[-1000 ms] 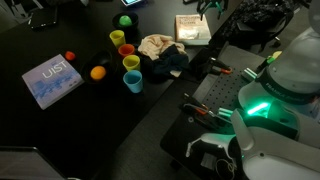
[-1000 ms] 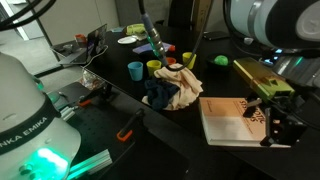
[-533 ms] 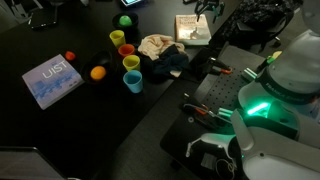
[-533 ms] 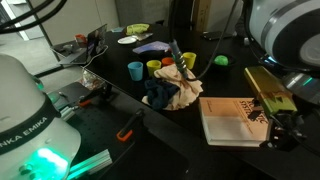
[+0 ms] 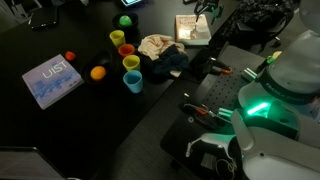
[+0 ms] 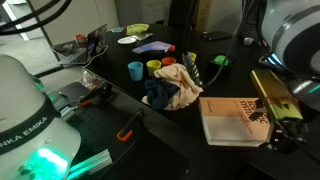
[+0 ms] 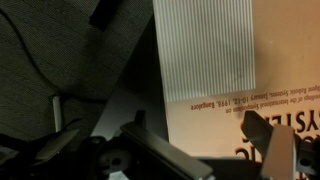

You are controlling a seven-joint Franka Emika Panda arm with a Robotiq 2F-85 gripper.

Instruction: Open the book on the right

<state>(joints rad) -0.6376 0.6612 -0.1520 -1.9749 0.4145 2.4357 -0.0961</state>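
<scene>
Hovering over one edge of the book [image 6: 232, 118], the gripper [image 6: 280, 135] has fingers spread, grasping nothing; book lies closed on table [image 5: 95, 115].

Wrist view: the book [image 7: 210, 60] overruns the top and right edges. We see only a striped panel and a band of inverted print, with the large letters clipped at the right edge. Below the book, one finger [image 7: 262, 135] of the gripper is out of focus, and the rest of the gripper there is a dark blur.

In an exterior view the gripper [image 6: 284, 128] covers the right margin of the book [image 6: 232, 120]; we cannot tell how the jaws stand.

In an exterior view the book [image 5: 192, 28] is too small for us to read its cover. The gripper [image 5: 206, 12] just beside it merges into the dark background.
</scene>
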